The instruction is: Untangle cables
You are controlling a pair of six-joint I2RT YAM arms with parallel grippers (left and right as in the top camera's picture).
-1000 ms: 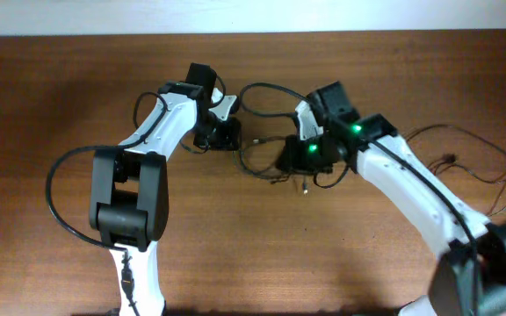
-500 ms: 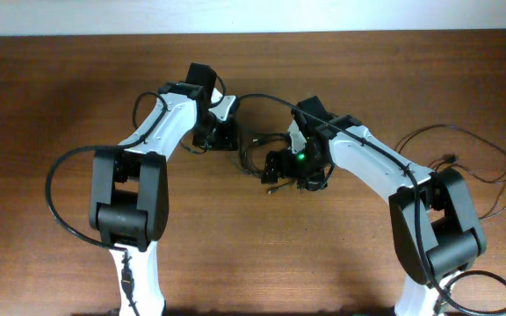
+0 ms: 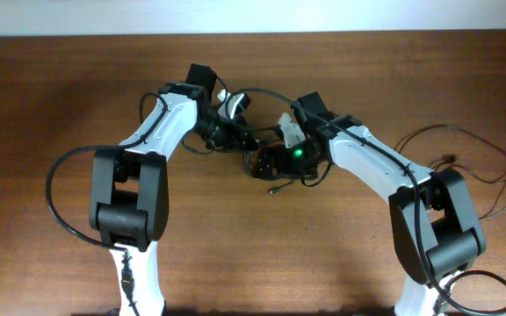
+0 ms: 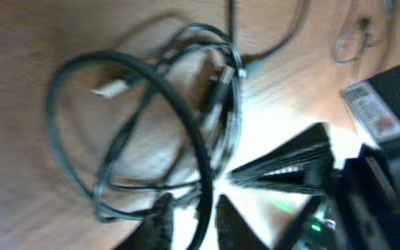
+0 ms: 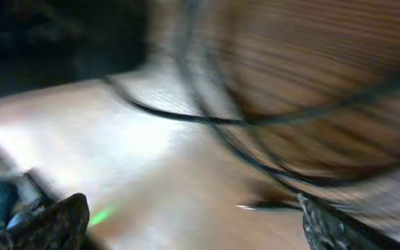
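One cable tangle point(image 3: 269, 163) lies on the surface point(image 3: 60, 96), just toward 12 o'clock from centre. The left gripper point(image 4: 198, 221) has narrowly parted jaws with a black strand point(image 4: 201, 182) running between them. The right gripper point(image 5: 193, 221) has jaws spread wide, gripping nothing.

Overhead looks straight down on the table point(image 3: 42, 105); both wrist views face the cables point(image 4: 217, 104) up close.

The right fingers point(image 5: 55, 221) have swung left across the desk point(image 3: 60, 88) toward the left fingers point(image 4: 160, 219), which turned right; the cables point(image 4: 198, 149) between them have bunched closer.
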